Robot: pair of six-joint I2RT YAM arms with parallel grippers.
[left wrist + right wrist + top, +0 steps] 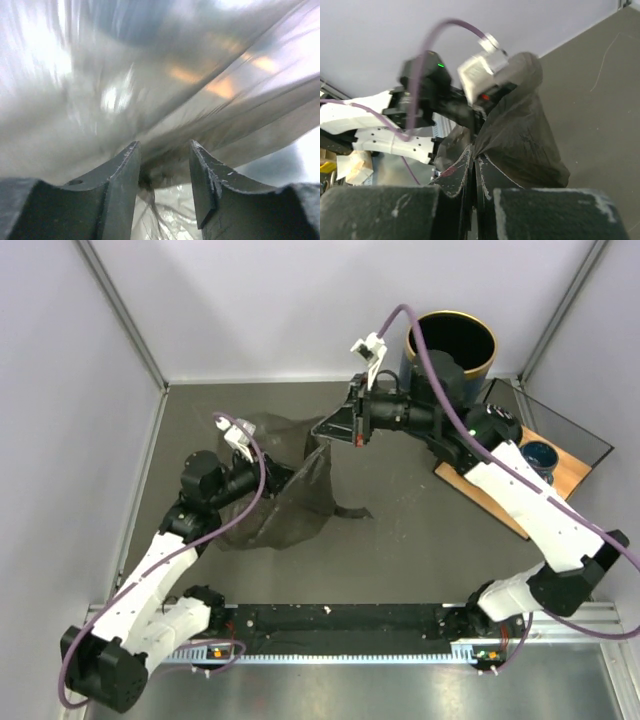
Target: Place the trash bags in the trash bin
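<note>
The trash bag (pixel 290 502) is held up above the table (pixel 420 540) a bit left of centre. Its top corner is lifted toward the far edge by the right gripper (pixel 474 152), which is closed tight on a fold of the film. The left gripper (pixel 164 146) has its jaws approx half apart; a bunch of film passes between them but is not pinched, so only one arm carries the bag. The trash bin (pixel 452 313) stands at the far right corner, well apart from the bag

Step in hand, I think: gather the bag & bring it to the bin. To do it well, the left side should take a new grip lower on the film, then both lift high so the hanging part clears the gold rim. Go slowly, the film looks thin & slippery

Hard to see: from the top the left fingers are buried under film, the left wrist view is blurred, the bin's lower wall is behind the right arm, and I cannot tell if it is one bag or more
</note>
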